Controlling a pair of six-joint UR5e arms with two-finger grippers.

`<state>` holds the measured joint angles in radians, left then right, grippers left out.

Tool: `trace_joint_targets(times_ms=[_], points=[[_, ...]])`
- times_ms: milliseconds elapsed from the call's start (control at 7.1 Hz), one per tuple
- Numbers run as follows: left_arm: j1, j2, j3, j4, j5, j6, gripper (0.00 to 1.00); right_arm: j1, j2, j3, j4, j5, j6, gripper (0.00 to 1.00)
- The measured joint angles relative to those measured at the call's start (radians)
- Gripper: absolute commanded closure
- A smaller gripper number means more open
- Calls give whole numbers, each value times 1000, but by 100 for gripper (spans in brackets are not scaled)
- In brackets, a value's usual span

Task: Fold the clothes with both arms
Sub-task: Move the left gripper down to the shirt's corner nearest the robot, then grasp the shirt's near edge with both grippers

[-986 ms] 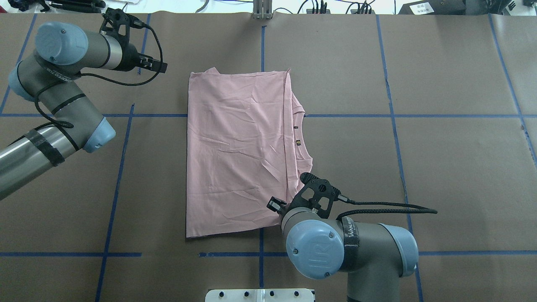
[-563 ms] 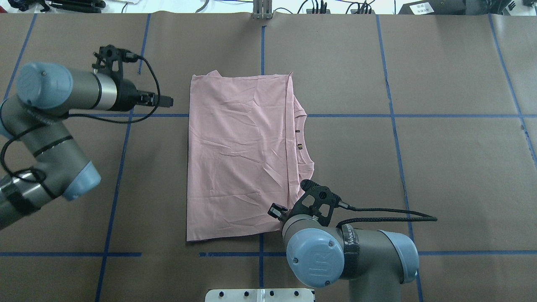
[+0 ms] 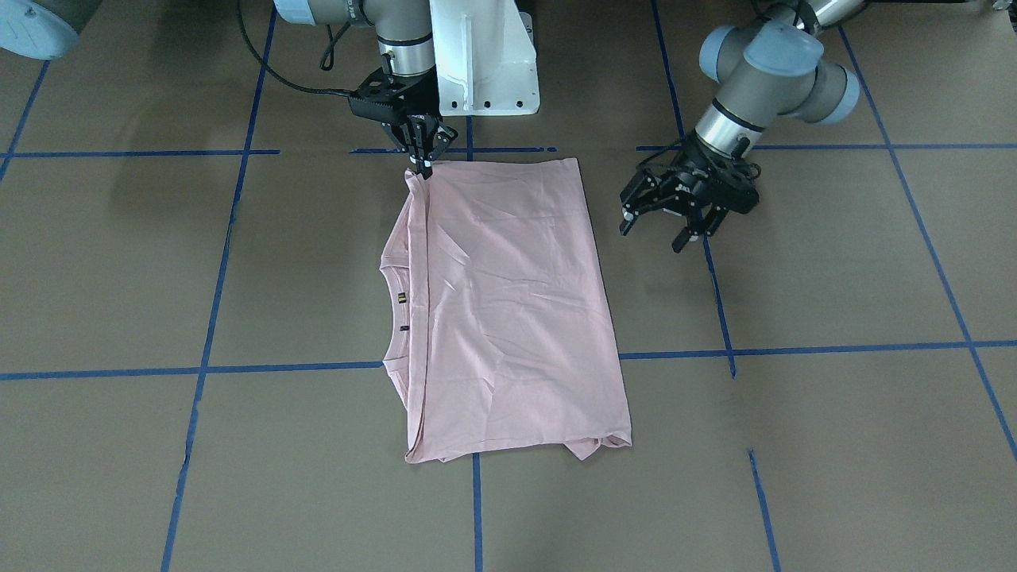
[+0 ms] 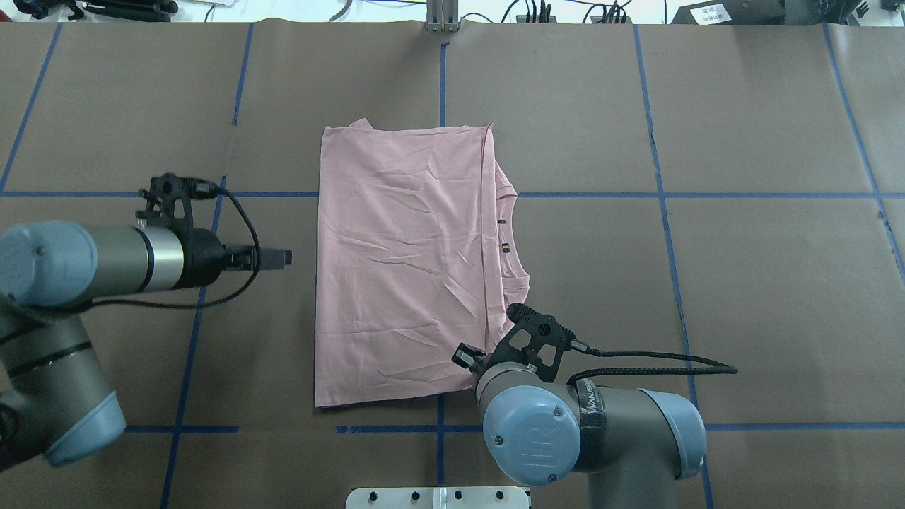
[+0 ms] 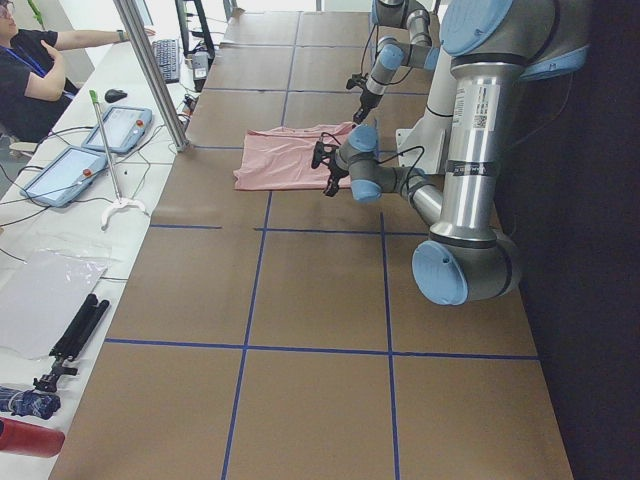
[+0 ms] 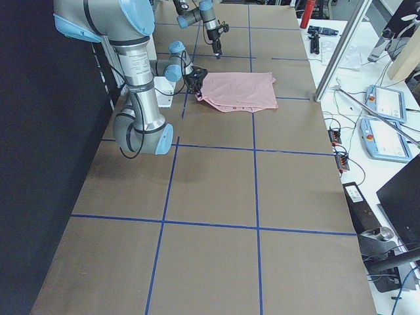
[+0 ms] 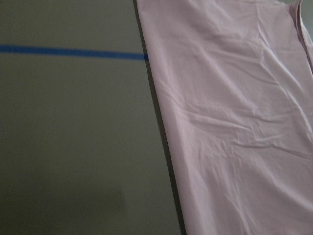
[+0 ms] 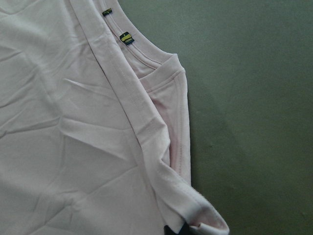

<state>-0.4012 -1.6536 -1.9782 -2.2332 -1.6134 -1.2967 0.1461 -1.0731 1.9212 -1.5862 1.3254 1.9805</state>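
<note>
My right hand (image 3: 423,163) pinches the near corner of the folded pink T-shirt (image 4: 403,261), which lies flat on the counter (image 4: 707,106). My left hand (image 3: 661,230) hangs open beside its edge (not touching). I should grip the matching corner, then lift both evenly.

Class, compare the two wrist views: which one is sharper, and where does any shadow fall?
Right wrist view: sharper and brighter, with the seam stitching on the shirt crisp. Left wrist view: dimmer and soft, with a thin dark shadow along the shirt's edge on the table.
</note>
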Motion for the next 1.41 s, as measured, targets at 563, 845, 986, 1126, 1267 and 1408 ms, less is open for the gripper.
trace_joint_targets(times_ms=[563, 845, 986, 1126, 1267, 1408], points=[[165, -95, -52, 249, 88, -185, 41, -1, 3, 3, 0, 0, 1, 100], [192, -126, -32, 284, 90, -227, 41, -1, 4, 5, 0, -2, 1, 100], [196, -129, -22, 288, 90, -232, 41, -1, 5, 5, 0, -7, 1, 100], [198, -130, -12, 289, 90, -233, 41, -1, 5, 6, 0, -9, 1, 100], [201, -130, -1, 289, 90, -234, 41, -1, 5, 6, 0, -10, 1, 100], [206, -130, 7, 288, 90, -234, 42, -1, 4, 6, 0, -11, 1, 100]])
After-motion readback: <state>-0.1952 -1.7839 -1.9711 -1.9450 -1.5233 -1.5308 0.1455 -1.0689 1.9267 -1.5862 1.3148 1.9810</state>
